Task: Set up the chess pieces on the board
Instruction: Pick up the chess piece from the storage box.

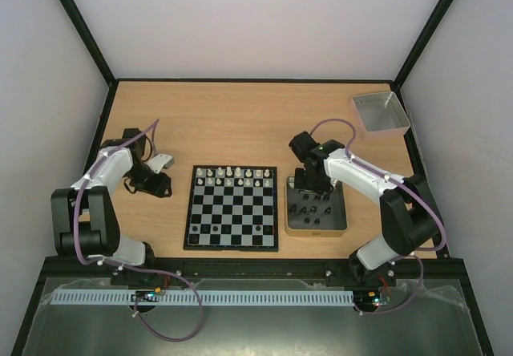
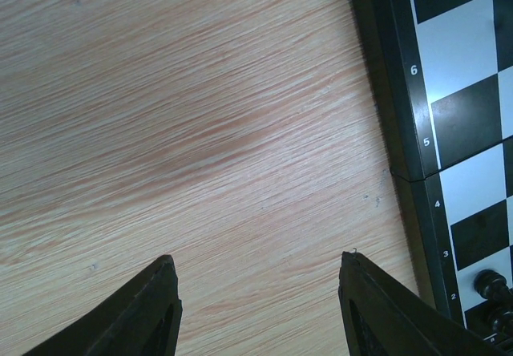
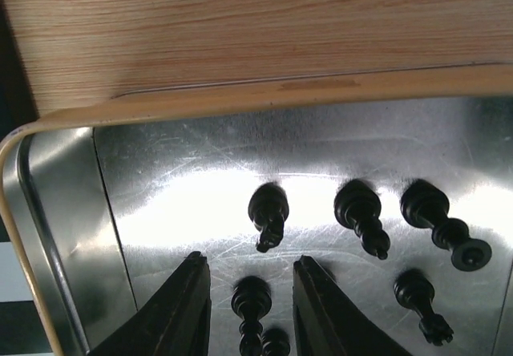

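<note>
- the black pieces (image 3: 359,212) i still have to place are in the tin (image 3: 240,98), just right of the board (image 1: 232,208); they stand upright on the shiny floor.
- one piece (image 3: 250,298) lies between my right gripper (image 3: 250,260) fingers. its long axis runs about along the fingers, knob end up, toward the camera. its neighbours point at various slants in the view, and one shows its round top towards the lower right.
- i judge them light, stiff and smooth, likely to tip or skid on the metal. i'd pinch across the narrow waist, square to the long axis, so the piece can be stood on its base.
- the right jaws are spread a little, straddling that piece with gaps on both sides, not pinching it.
- white pieces (image 1: 232,176) fill the board's two far rows; a few black ones (image 1: 192,229) stand at its near left and near right corners.
- the left gripper (image 2: 258,258) is spread and holds nothing, over bare table (image 2: 200,131) just beside the board's left edge.
</note>
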